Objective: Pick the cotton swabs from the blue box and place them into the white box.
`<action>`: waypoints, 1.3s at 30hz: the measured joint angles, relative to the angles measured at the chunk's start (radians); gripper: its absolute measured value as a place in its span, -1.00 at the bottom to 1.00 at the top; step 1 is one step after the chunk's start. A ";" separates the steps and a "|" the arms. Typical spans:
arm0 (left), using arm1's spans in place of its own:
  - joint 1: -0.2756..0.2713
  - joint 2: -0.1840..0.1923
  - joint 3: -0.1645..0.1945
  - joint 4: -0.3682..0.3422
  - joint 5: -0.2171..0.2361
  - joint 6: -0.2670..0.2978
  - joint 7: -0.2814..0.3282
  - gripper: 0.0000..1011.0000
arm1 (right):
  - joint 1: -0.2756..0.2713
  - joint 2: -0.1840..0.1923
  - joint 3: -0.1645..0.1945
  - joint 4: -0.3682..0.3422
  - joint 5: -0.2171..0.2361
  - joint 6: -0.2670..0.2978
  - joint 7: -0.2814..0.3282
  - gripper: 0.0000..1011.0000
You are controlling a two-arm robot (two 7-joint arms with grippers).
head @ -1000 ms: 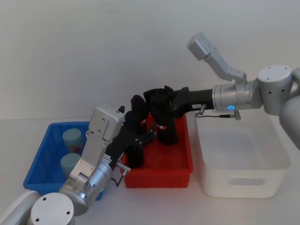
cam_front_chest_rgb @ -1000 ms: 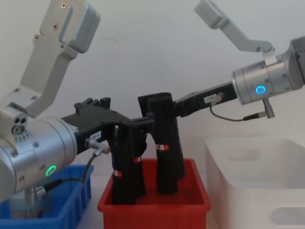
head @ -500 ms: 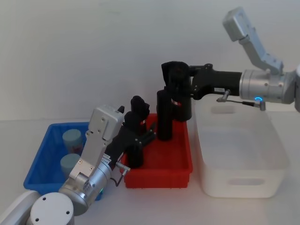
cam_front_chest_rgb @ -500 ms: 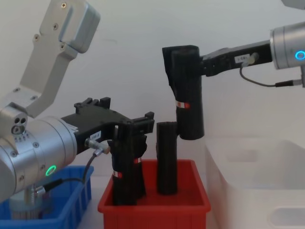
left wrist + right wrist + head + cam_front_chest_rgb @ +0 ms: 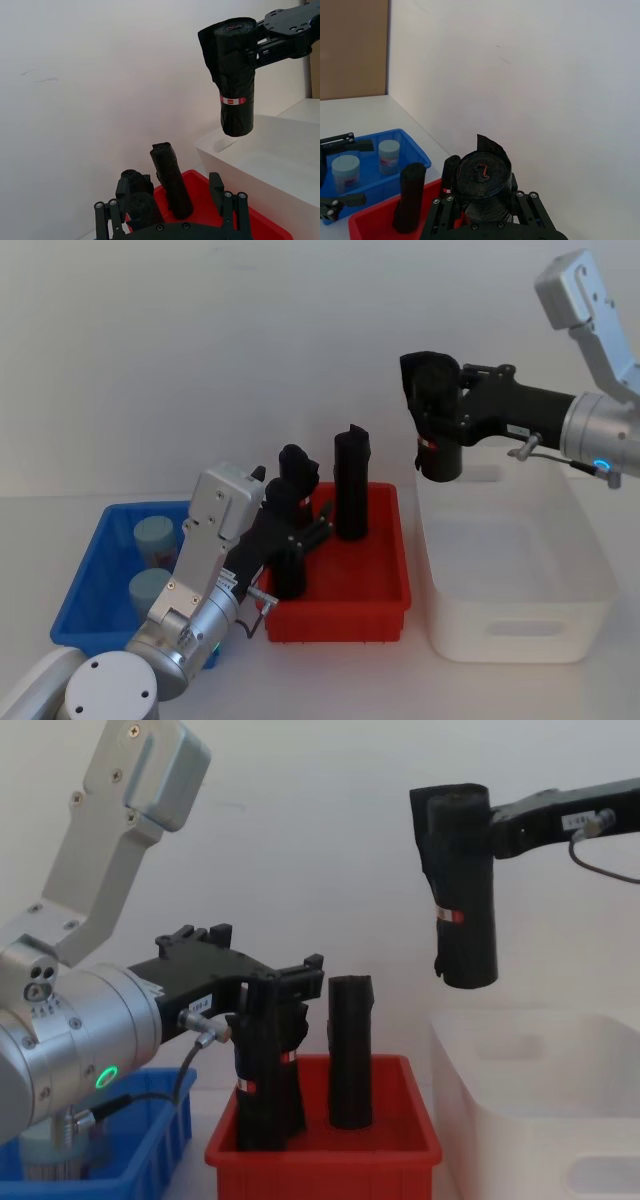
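Two cotton swabs tubs [image 5: 155, 534] [image 5: 149, 586] with pale lids stand in the blue box [image 5: 92, 615] at the left; the right wrist view shows them too [image 5: 389, 150] [image 5: 345, 167]. My right gripper [image 5: 437, 418] is shut on a black cylinder [image 5: 462, 890] with a red-white band. It holds that cylinder upright in the air over the far-left part of the white box [image 5: 520, 625]. My left gripper [image 5: 293, 540] reaches into the red bin [image 5: 340, 620], open, with a black cylinder [image 5: 268, 1070] between its fingers.
Another black cylinder [image 5: 351, 485] stands upright in the red bin, between the blue and white boxes. A further black cylinder [image 5: 296, 468] stands behind the left gripper. A white wall runs close behind the table. The white box's inside [image 5: 280, 155] holds nothing I can see.
My right gripper has lifted a black cylinder out of the red bin and carried it right, to above the white box. The left arm has stayed still.
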State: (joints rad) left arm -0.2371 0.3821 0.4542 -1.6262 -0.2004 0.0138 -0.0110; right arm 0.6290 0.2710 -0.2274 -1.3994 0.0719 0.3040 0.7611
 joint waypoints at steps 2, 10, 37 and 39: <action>0.000 0.000 0.000 0.000 0.000 0.000 0.000 0.99 | -0.014 0.006 0.002 -0.017 0.000 0.006 -0.021 -0.01; 0.000 0.000 0.000 0.000 0.000 0.000 0.000 0.99 | -0.076 0.028 0.011 -0.071 -0.001 0.031 -0.136 -0.01; 0.000 0.000 0.000 0.000 0.000 0.000 0.000 0.99 | -0.178 0.031 0.017 -0.006 0.039 0.038 -0.429 0.96; 0.000 0.000 0.000 0.000 0.000 0.000 0.000 0.99 | -0.180 0.030 0.017 -0.003 0.041 0.038 -0.436 0.98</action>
State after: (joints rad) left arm -0.2371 0.3821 0.4542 -1.6262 -0.2004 0.0139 -0.0109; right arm 0.4489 0.3014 -0.2104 -1.4021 0.1130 0.3417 0.3247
